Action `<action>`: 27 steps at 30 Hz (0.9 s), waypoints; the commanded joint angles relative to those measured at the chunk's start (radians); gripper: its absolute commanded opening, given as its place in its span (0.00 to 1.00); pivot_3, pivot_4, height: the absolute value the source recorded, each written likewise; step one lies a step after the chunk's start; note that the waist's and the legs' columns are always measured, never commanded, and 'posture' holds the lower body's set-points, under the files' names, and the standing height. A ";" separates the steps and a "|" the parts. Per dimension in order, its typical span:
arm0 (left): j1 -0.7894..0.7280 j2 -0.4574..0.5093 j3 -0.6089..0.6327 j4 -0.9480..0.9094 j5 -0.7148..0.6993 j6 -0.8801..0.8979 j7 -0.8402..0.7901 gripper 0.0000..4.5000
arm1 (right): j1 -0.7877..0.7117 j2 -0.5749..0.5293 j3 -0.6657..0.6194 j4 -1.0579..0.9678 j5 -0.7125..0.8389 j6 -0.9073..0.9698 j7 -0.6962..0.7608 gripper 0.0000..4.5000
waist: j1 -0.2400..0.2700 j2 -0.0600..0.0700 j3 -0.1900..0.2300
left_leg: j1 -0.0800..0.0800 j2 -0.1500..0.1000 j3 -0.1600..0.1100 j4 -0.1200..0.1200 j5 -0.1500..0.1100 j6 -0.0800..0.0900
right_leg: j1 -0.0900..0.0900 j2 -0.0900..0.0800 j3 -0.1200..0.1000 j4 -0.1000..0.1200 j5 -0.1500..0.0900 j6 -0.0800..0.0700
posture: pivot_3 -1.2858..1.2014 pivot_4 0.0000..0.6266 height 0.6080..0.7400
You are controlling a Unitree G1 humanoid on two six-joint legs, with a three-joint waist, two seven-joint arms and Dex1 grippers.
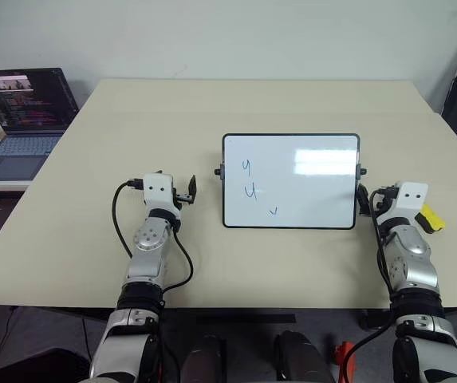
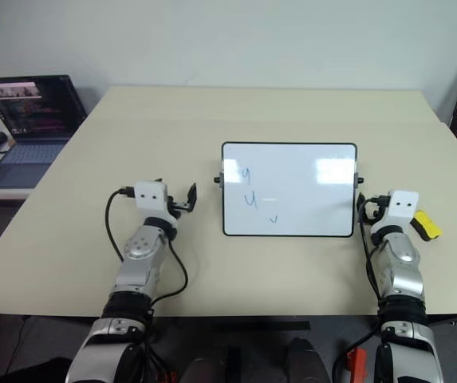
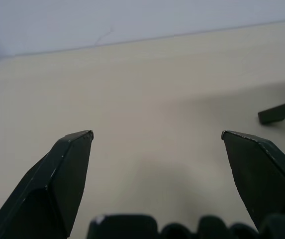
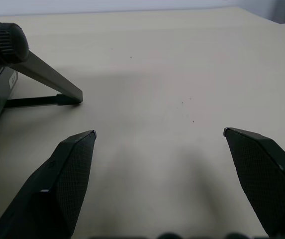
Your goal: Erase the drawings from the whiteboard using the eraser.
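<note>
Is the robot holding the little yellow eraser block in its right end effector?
No, the small yellow eraser block lies on the beige table beside the right end effector, whose black fingers stand open with nothing between them.

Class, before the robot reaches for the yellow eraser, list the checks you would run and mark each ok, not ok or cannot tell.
1. Right gripper open, holding nothing: ok.
2. Left gripper open, holding nothing: ok.
3. Small yellow-and-black eraser block lying free on the beige table, beside the right arm: ok.
4. Blue pen drawings on the glossy black-framed whiteboard, unerased: ok.
5. Board propped steady on its stand: cannot tell.
</note>
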 commanded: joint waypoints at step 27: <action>0.026 -0.046 -0.055 -0.100 0.033 0.009 0.021 1.00 | 0.008 -0.071 -0.032 0.006 0.030 -0.012 0.048 1.00 | 0.002 0.000 0.000 | 0.000 0.000 0.000 0.001 0.000 0.000 | 0.000 0.000 0.000 0.001 0.000 0.000 | 0.52 0.24 1.00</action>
